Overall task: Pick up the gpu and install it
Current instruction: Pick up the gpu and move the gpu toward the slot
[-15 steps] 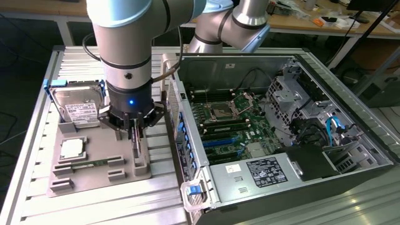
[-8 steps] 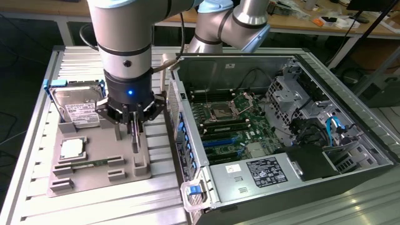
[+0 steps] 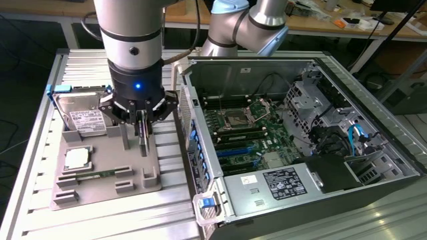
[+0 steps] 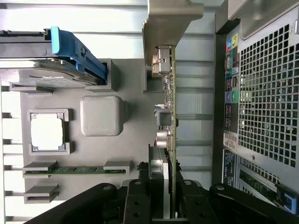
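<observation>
Right now I have the arm standing almost straight up over the grey plastic fixture tray (image 3: 100, 192), its wrist pointing down and the tool (image 3: 142, 131) hanging directly under it, toward the tray edge nearest the open black computer case (image 3: 373, 200). The arm's upper links bend away behind the case's top edge.

The tool's fingers (image 4: 140, 205) are drawn in narrow and are clamped on the gpu (image 3: 144, 147), a thin flat circuit card held upright with its long edge down. From the wrist view I see that card edge-on, running away from the fingers with small metal components along it. Its lower edge is lifted clear above the tray.

In the exterior view, the silver hard drive with a white label and blue frame (image 3: 83, 117) leans upright at the tray's far end, to the tool's left. The square silver processor chip (image 3: 78, 159) lies flat nearer the camera, with the narrow green memory stick (image 3: 100, 174) just in front of it. The tray rests on the slatted aluminium tabletop (image 3: 40, 200). The case lies open-side up on the exterior view's right, with the green motherboard (image 3: 247, 130) exposed.
</observation>
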Robot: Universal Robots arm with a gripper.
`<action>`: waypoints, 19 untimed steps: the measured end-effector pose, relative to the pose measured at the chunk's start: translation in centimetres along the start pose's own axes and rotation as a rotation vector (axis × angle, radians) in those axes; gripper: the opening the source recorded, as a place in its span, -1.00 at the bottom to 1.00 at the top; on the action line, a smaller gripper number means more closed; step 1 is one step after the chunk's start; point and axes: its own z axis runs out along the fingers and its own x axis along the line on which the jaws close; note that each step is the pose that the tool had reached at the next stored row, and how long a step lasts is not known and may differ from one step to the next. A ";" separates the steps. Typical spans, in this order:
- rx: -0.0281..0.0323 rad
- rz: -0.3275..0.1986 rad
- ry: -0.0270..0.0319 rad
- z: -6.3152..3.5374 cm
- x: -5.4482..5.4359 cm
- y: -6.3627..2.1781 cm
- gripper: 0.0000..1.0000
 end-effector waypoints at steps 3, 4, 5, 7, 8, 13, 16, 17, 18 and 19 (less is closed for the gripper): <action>0.0000 0.000 0.0001 -0.82 0.0 0.01 -0.43; 0.0000 0.000 0.0000 -1.07 0.0 0.02 -0.43; 0.0000 0.000 0.0001 -1.29 0.0 0.02 -0.43; 0.0001 0.000 0.0001 -1.70 0.0 0.03 -0.43; 0.0000 0.000 0.0000 -1.90 0.0 0.05 -0.43; 0.0000 0.000 0.0000 -2.85 0.0 0.08 -0.43; 0.0000 0.000 -0.0001 -3.41 0.0 0.12 -0.43; 0.0000 0.000 -0.0001 -3.64 -0.1 0.14 -0.43; 0.0001 0.001 0.0000 -3.84 -0.1 0.17 -0.43; 0.0000 0.001 -0.0001 -4.08 -0.1 0.22 -0.43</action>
